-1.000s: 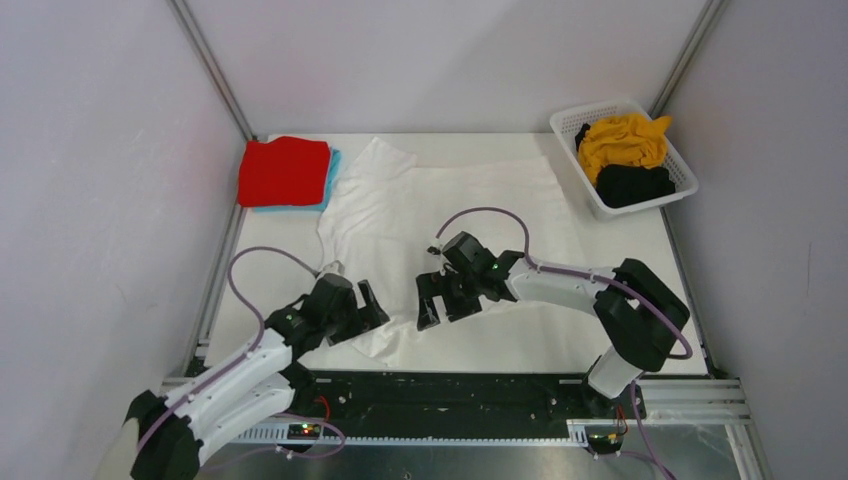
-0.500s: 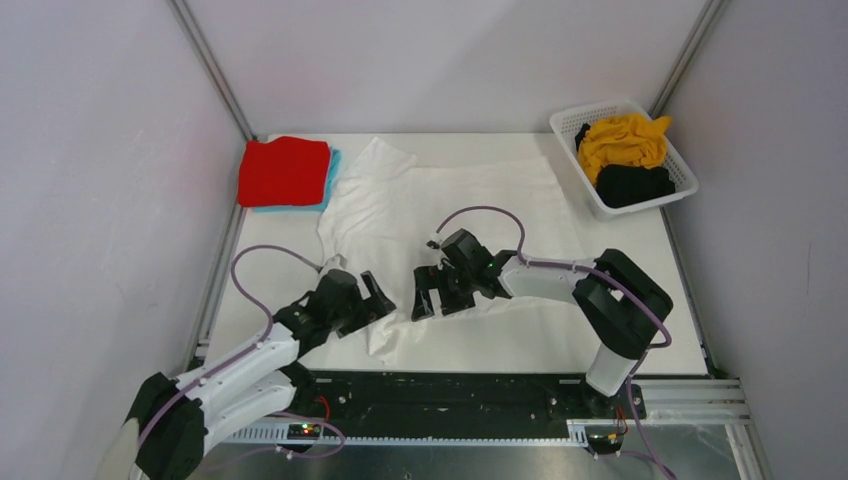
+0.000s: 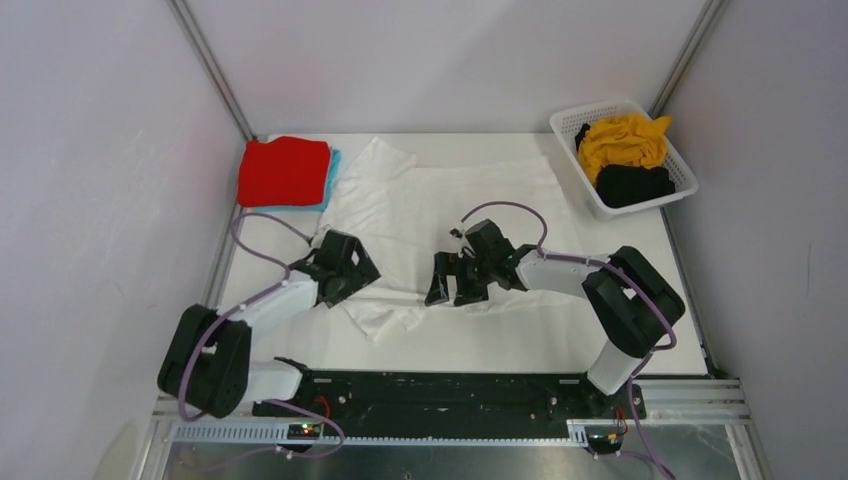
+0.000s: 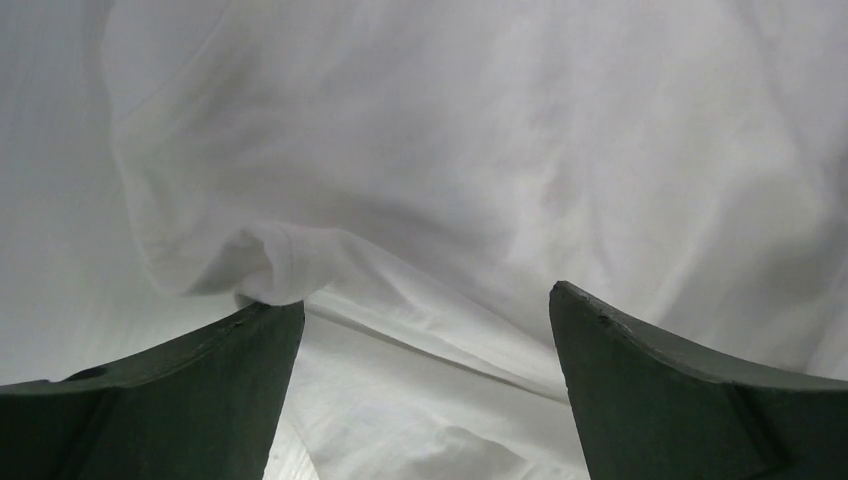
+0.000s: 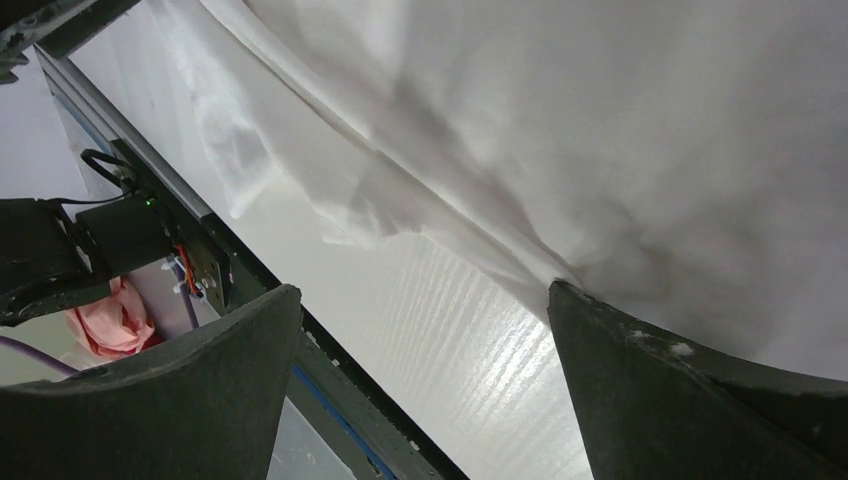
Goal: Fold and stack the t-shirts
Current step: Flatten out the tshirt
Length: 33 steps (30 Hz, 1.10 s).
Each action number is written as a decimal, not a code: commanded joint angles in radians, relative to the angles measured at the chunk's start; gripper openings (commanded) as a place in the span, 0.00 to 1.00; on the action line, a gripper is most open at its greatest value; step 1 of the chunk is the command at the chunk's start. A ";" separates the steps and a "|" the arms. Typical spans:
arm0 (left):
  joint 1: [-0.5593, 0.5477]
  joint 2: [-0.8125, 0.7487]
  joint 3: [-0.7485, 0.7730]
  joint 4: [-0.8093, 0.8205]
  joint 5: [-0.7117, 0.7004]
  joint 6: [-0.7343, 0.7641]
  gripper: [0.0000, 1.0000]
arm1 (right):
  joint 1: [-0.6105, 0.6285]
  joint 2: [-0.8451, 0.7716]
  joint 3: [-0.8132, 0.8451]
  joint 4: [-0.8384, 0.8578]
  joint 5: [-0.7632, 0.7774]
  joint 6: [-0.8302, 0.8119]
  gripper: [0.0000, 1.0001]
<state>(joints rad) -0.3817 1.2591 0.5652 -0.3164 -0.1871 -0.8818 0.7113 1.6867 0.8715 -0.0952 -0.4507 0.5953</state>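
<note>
A white t-shirt point(image 3: 440, 205) lies spread and rumpled across the middle of the table. It fills most of the left wrist view point(image 4: 480, 150) and about half of the right wrist view point(image 5: 600, 120). A folded red t-shirt point(image 3: 284, 170) lies on a folded light blue t-shirt point(image 3: 333, 165) at the back left. A mustard yellow t-shirt point(image 3: 622, 138) and a black t-shirt point(image 3: 634, 184) sit crumpled in the basket. My left gripper point(image 3: 350, 272) is open and low at the white shirt's left edge. My right gripper point(image 3: 452, 287) is open at its near edge, holding nothing.
A white slotted basket point(image 3: 602, 207) stands at the back right corner. The black front rail point(image 3: 450, 385) with cables runs along the near edge. Metal frame posts point(image 3: 215, 80) rise at the back corners, with white walls on both sides.
My left arm has swung left and away, its gripper now at the shirt's left edge. My right gripper has shifted slightly right and back. The shirt's near corner has dropped and lies loose.
</note>
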 commanded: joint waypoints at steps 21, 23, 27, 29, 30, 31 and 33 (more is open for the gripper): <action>-0.034 -0.236 0.007 -0.078 0.124 0.158 1.00 | 0.363 -0.117 0.160 -0.079 0.100 -0.431 1.00; -0.034 -0.204 0.020 -0.075 0.117 0.156 1.00 | 0.393 -0.056 0.196 -0.076 0.102 -0.426 0.99; -0.033 -0.106 0.060 -0.054 0.087 0.160 1.00 | 0.424 0.038 0.262 -0.057 0.144 -0.429 0.99; -0.031 -0.063 0.069 -0.033 0.077 0.159 1.00 | 0.424 0.070 0.274 -0.031 0.167 -0.431 0.99; -0.029 -0.039 0.073 -0.017 0.075 0.159 1.00 | 0.423 0.090 0.277 -0.023 0.188 -0.437 0.99; -0.028 -0.026 0.074 -0.009 0.077 0.158 1.00 | 0.423 0.106 0.278 -0.020 0.198 -0.443 0.99; -0.029 0.009 0.072 0.008 0.086 0.157 1.00 | 0.425 0.120 0.280 -0.026 0.231 -0.446 1.00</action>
<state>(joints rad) -0.4129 1.2263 0.5976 -0.3710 -0.0841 -0.7399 1.1366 1.7802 1.1027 -0.1730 -0.2928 0.1783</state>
